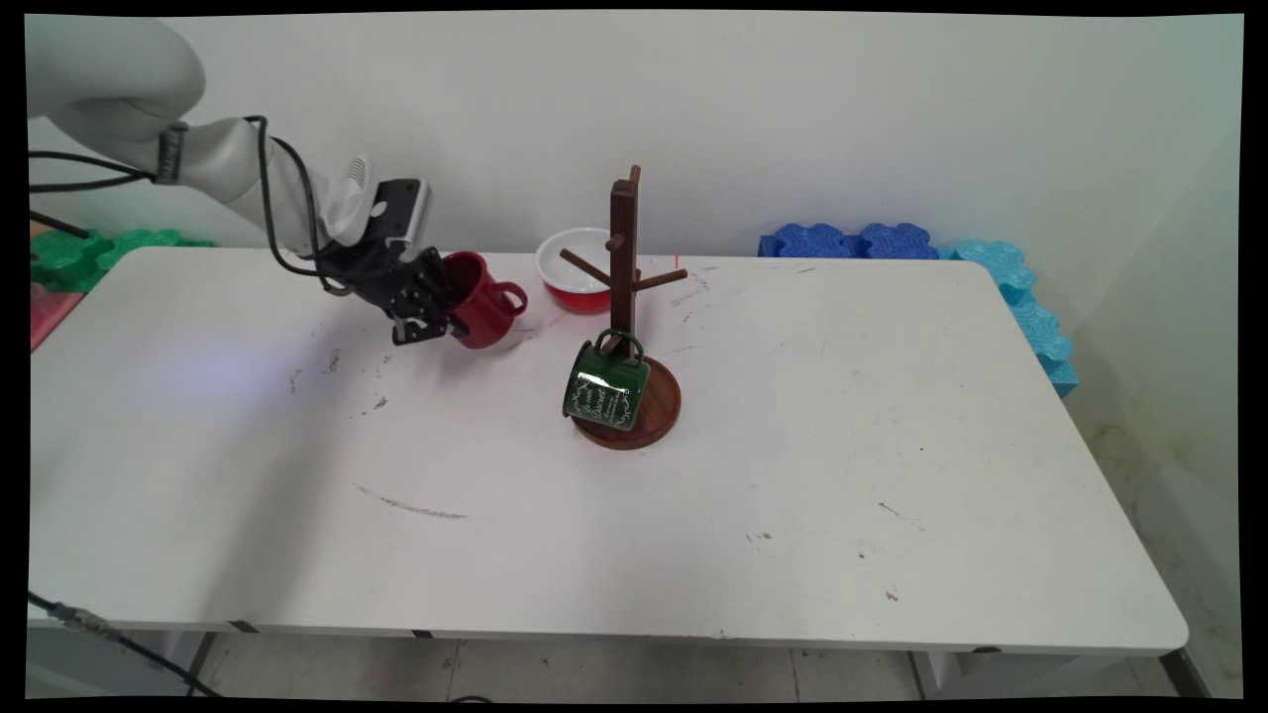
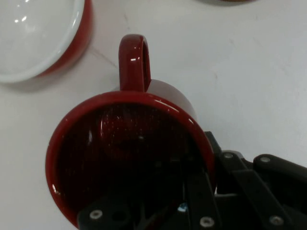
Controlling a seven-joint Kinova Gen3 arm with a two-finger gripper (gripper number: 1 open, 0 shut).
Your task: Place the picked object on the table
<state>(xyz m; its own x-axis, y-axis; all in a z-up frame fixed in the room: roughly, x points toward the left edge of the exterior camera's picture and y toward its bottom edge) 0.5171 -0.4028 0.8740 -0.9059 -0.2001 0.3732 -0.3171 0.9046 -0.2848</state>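
Note:
My gripper [image 1: 436, 309] is shut on the rim of a red mug [image 1: 485, 302], one finger inside the cup and one outside. The mug is tilted, its mouth toward the hand and its handle pointing right, away from the arm. In the hand view the red mug [image 2: 129, 153] fills the middle, with its handle [image 2: 133, 60] pointing up and my gripper [image 2: 199, 191] clamped on its lower right rim. To the right stands a brown wooden mug tree [image 1: 626, 297] with a green mug [image 1: 604, 386] hanging from a low peg.
A red bowl with a white inside [image 1: 577, 267] sits behind the mug tree, and shows at the upper left of the hand view as the bowl [image 2: 38, 38]. Blue foam blocks [image 1: 892, 243] line the far right edge, green ones [image 1: 89, 253] the far left.

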